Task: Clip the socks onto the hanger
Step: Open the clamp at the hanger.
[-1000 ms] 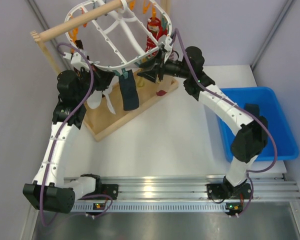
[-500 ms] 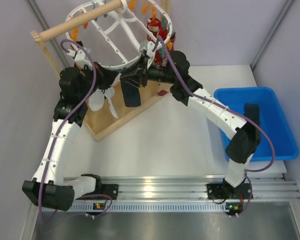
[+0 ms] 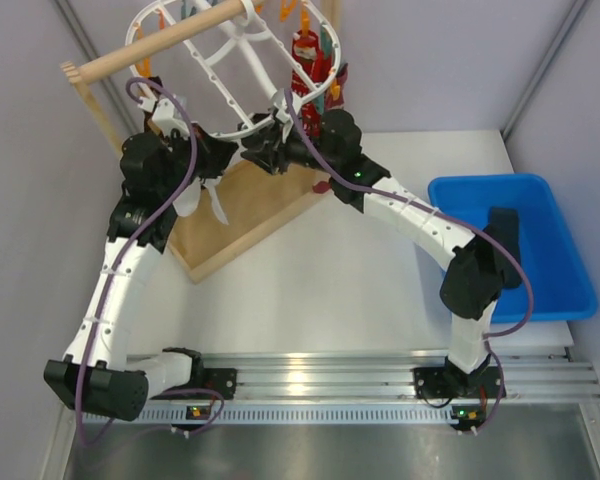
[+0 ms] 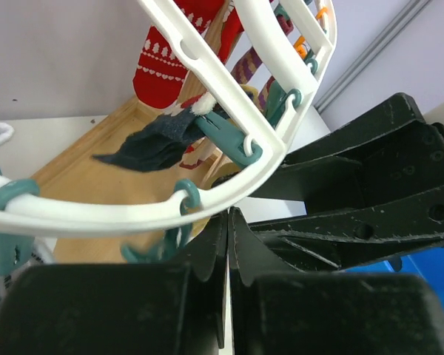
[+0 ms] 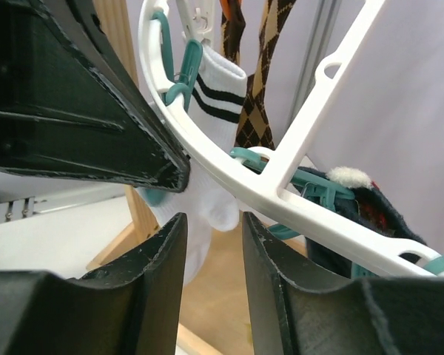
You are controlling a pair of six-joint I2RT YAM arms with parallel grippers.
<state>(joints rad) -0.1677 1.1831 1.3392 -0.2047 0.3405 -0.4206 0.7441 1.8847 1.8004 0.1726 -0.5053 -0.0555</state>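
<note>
Clipping, all but done by the look of it, for the navy sock. Next, judging from this: back the left gripper away from the rim without snagging neighbouring clips, then go for another sock. Low centre of the left wrist view: left gripper tucked just under the hanger rim, fingers pressed together on nothing visible. Middle of that view: navy sock pinched in a teal clip on the near rim, limp and crumpled, dark with a pale fluffy edge, trailing leftward above the wooden base. Bottom of the right wrist view: right gripper close under the same rim, fingers slightly parted and empty, striped white sock showing beyond the gap. Far right of the top view: blue bin, well apart from the hanger.
</note>
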